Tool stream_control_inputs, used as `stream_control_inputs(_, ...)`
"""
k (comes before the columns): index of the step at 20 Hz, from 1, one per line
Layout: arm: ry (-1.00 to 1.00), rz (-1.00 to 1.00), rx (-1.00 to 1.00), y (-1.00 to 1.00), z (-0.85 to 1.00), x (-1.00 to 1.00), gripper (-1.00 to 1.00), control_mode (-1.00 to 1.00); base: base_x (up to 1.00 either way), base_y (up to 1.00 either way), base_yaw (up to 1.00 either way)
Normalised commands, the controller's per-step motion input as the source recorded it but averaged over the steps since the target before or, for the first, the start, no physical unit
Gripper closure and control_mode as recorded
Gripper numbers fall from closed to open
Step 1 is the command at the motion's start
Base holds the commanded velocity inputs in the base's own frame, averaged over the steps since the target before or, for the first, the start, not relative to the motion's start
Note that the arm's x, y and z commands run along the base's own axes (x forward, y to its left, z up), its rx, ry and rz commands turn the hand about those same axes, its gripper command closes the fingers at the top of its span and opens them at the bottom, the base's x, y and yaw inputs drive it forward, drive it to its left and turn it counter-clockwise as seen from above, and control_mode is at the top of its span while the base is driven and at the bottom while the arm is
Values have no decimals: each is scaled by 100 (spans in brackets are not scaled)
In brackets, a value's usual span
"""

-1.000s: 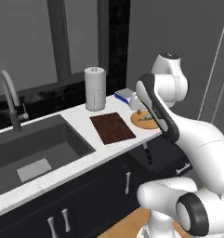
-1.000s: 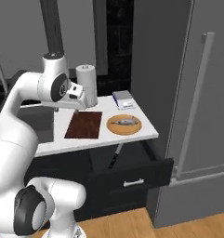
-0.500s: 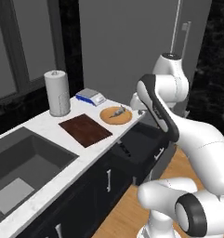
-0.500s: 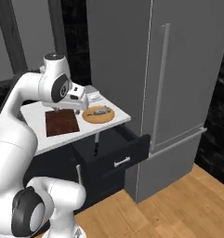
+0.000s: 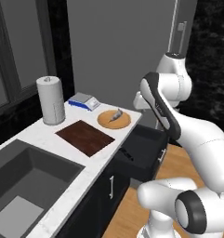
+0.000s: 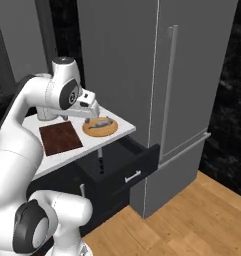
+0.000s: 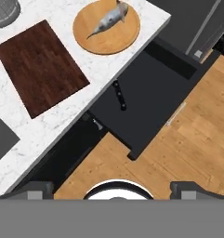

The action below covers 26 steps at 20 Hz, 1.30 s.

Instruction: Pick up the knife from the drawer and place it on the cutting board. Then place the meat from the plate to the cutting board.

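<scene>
The dark drawer (image 7: 148, 100) stands pulled out under the white counter's right end. The knife (image 7: 119, 96) lies in it, its black handle showing and its blade hidden under the counter's edge. On the counter lies the reddish-brown cutting board (image 7: 41, 67), bare. Beside it sits the round tan plate (image 7: 106, 29) with the pale grey meat (image 7: 108, 18) on it. My gripper (image 7: 112, 189) hangs high above the drawer and counter edge, open, with nothing between its fingertips. In the right base view the gripper (image 6: 92, 112) hovers near the plate (image 6: 99, 128) and the drawer (image 6: 127, 167).
A paper towel roll (image 5: 50, 100) and a blue-and-white scale (image 5: 84, 101) stand behind the board. The sink (image 5: 29, 181) lies left of it. A tall grey fridge (image 6: 167, 75) rises right of the drawer. Wooden floor (image 7: 192, 139) lies in front.
The whole picture has shifted: the base has moved, so the counter end and the open drawer come nearer the middle. The gripper stays open and empty.
</scene>
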Motion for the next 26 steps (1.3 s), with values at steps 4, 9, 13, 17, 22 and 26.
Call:
stream_control_inputs(4, 0, 0, 0, 0, 0, 0, -100, 100, 24, 18, -18)
stream_control_inputs(9, 0, 0, 0, 0, 0, 0, -100, 100, 12, 52, -26)
stream_control_inputs(13, 0, 0, 0, 0, 0, 0, -100, 100, 19, 40, -23)
stream_control_inputs(17, 0, 0, 0, 0, 0, 0, -100, 100, 36, 20, -15)
stream_control_inputs(22, 0, 0, 0, 0, 0, 0, -100, 100, 40, 23, -10)
stream_control_inputs(26, 0, 0, 0, 0, 0, 0, -100, 100, 39, 31, -6)
